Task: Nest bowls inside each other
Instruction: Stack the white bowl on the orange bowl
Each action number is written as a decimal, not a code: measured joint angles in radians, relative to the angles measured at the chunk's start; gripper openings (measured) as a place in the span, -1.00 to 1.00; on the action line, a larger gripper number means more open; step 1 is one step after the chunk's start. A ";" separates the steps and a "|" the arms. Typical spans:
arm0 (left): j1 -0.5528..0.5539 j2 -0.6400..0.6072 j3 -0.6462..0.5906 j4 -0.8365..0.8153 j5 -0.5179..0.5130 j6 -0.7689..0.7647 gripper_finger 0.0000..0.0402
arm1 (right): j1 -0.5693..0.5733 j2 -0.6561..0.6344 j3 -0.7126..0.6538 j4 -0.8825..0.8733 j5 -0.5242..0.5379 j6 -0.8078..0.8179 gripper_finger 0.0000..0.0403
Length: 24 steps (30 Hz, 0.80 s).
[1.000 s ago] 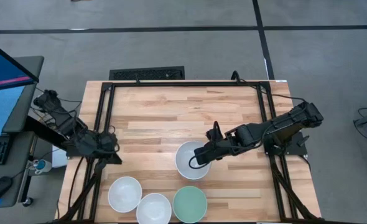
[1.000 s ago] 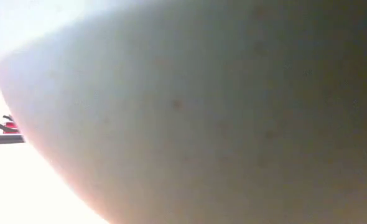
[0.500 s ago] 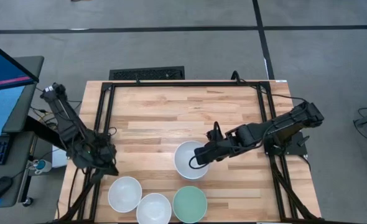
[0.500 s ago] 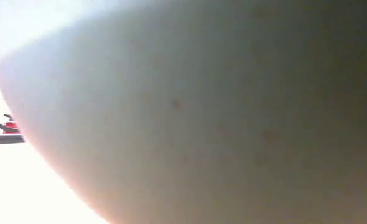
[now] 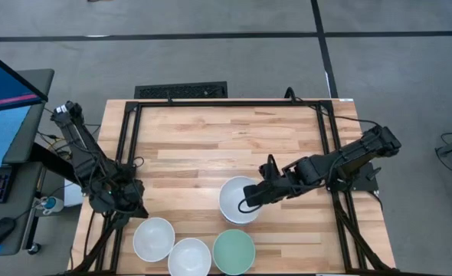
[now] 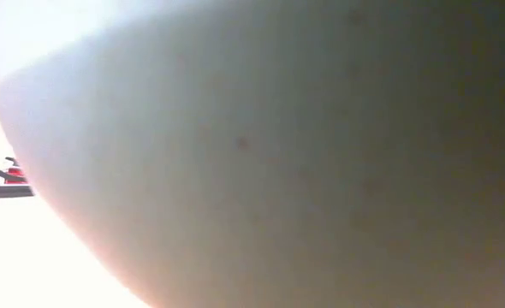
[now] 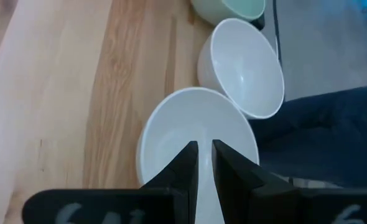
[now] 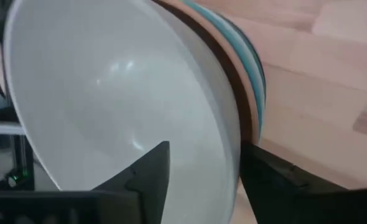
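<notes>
At the rim of the stacked bowls point(image 5: 238, 201) near the table's point(image 5: 211, 138) front centre, the right gripper point(image 5: 248, 201) is part open, one finger inside the top white bowl, one outside. Left gripper point(image 5: 130, 201) is hovering, fingers nearly together, by the leftmost white bowl point(image 5: 152, 238), which is sitting beside another white bowl point(image 5: 189, 256) and the mint green bowl point(image 5: 234, 251).

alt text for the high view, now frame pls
Seen from above, the right gripper is part open at the rim of a stack of nested bowls, white on top, near the middle of the wooden table. Two white bowls and a mint green bowl line the near edge. The left gripper hangs by the leftmost white bowl.
</notes>
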 joint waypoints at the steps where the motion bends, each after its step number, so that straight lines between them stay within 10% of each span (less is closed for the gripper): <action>1: 0.000 0.004 0.000 -0.002 0.003 -0.001 -0.82 | 0.008 0.000 0.000 -0.015 0.000 0.010 0.02; 24: 0.000 0.080 0.000 -0.010 0.052 -0.006 -0.82 | 0.030 -0.016 0.000 -0.016 0.083 -0.005 0.17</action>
